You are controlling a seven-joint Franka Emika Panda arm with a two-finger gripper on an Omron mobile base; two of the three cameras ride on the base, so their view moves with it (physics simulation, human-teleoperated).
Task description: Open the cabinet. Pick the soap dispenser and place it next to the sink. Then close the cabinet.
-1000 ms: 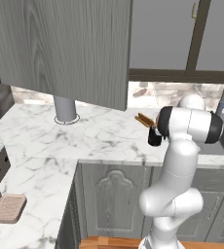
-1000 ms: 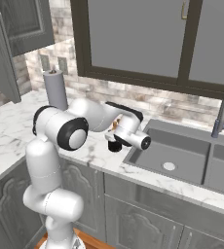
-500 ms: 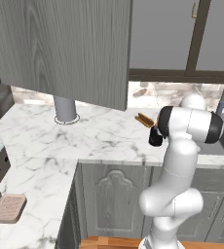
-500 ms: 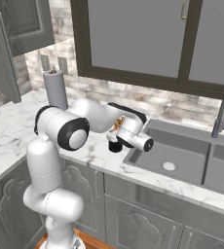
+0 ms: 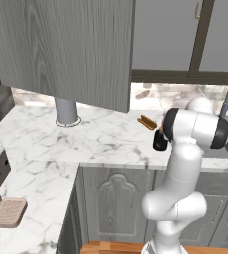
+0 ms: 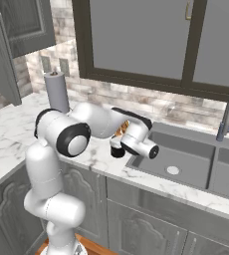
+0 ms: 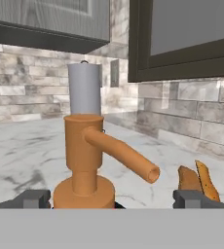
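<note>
Soap dispenser (image 7: 87,160) between open pincer (image 7: 115,197) tips.

Left base cam: behind me, left side, looking down across the marble tabletop (image 5: 103,141). Right base cam: opposite side, facing the sink (image 6: 186,164). Both share my arm and tabletop. Hand cam: low and level, very close to the orange pump (image 7: 92,155), facing the stone wall (image 7: 26,87).
</note>
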